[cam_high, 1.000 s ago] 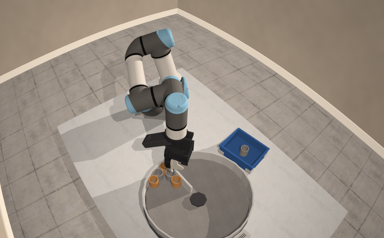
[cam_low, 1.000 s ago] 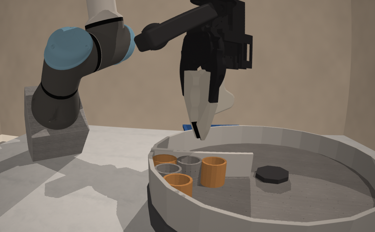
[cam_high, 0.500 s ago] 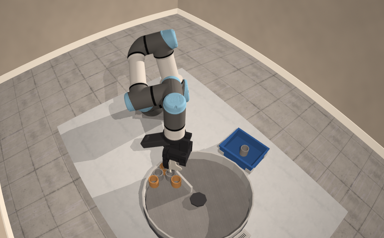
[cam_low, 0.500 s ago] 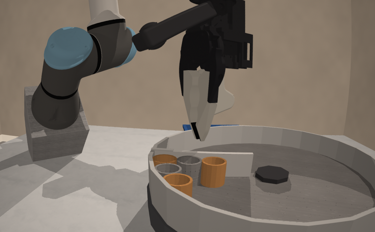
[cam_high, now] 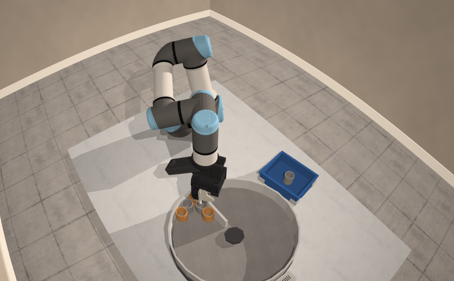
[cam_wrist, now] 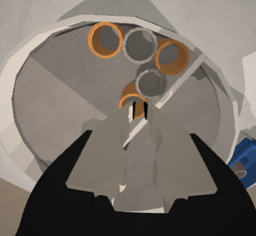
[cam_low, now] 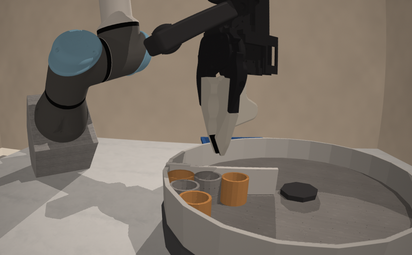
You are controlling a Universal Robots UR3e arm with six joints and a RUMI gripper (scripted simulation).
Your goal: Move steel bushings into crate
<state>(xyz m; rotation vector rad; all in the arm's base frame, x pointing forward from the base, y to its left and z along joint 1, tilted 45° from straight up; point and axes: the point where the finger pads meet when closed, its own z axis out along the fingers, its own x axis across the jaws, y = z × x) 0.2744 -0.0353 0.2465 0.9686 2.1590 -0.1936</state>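
One steel bushing (cam_high: 288,178) (cam_wrist: 239,172) stands in the blue crate (cam_high: 270,163) (cam_low: 204,140). On the turntable (cam_high: 270,216) (cam_low: 343,221) (cam_wrist: 56,73), a steel bushing (cam_high: 201,210) (cam_low: 212,187) (cam_wrist: 149,96) stands beside the divider and another steel bushing (cam_high: 186,211) (cam_wrist: 140,61) stands nearer the rim. Three orange bushings (cam_high: 208,216) (cam_high: 181,216) (cam_low: 234,194) stand close around them. My gripper (cam_high: 201,201) (cam_low: 219,154) (cam_wrist: 139,102) is shut and empty, a thin gap between its tips, above the bushings and higher than the divider.
A pale upright divider (cam_high: 222,217) (cam_low: 261,181) (cam_wrist: 182,78) runs inward from the turntable's raised wall, right beside the group. A dark octagonal hub (cam_high: 234,235) (cam_low: 298,191) sits at the turntable's centre. The crate is outside the turntable wall, to the right in the top view.
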